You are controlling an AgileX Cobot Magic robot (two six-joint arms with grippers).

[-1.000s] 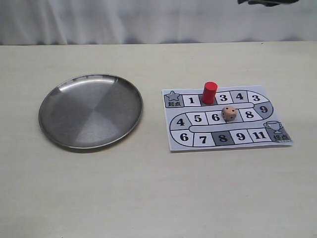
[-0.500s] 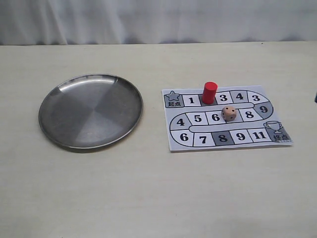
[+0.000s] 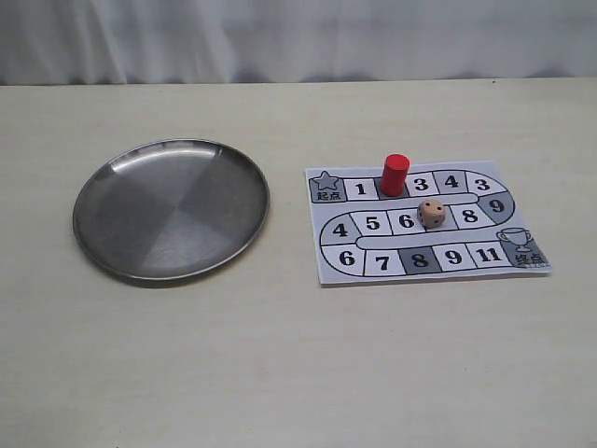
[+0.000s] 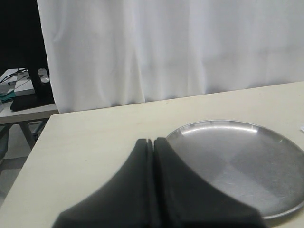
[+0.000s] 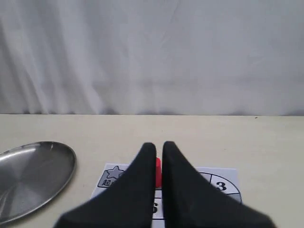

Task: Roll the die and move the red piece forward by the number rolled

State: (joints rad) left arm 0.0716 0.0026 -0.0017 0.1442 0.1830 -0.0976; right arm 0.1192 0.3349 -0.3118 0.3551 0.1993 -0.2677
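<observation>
The red piece (image 3: 394,175) stands upright on the paper game board (image 3: 322,271), on the top-row square between 1 and 3. The die (image 3: 431,213), a tan cube with dark pips, rests on the middle-row square between 6 and 8. Neither gripper shows in the exterior view. My left gripper (image 4: 154,141) is shut, fingers pressed together, holding nothing, near the steel plate (image 4: 237,156). My right gripper (image 5: 159,145) hangs short of the board (image 5: 221,183), fingers nearly together with only a thin slit and holding nothing; a strip of the red piece (image 5: 157,171) shows far beyond through the slit.
A round steel plate (image 3: 171,207), with nothing in it, lies on the table left of the board. A white curtain (image 3: 298,37) runs along the table's far edge. A side table with dark gear (image 4: 23,95) stands beyond the table's corner in the left wrist view.
A dark part of the right arm, at the top right of the exterior view a second ago, has withdrawn out of frame. The die, piece and plate have not moved.
</observation>
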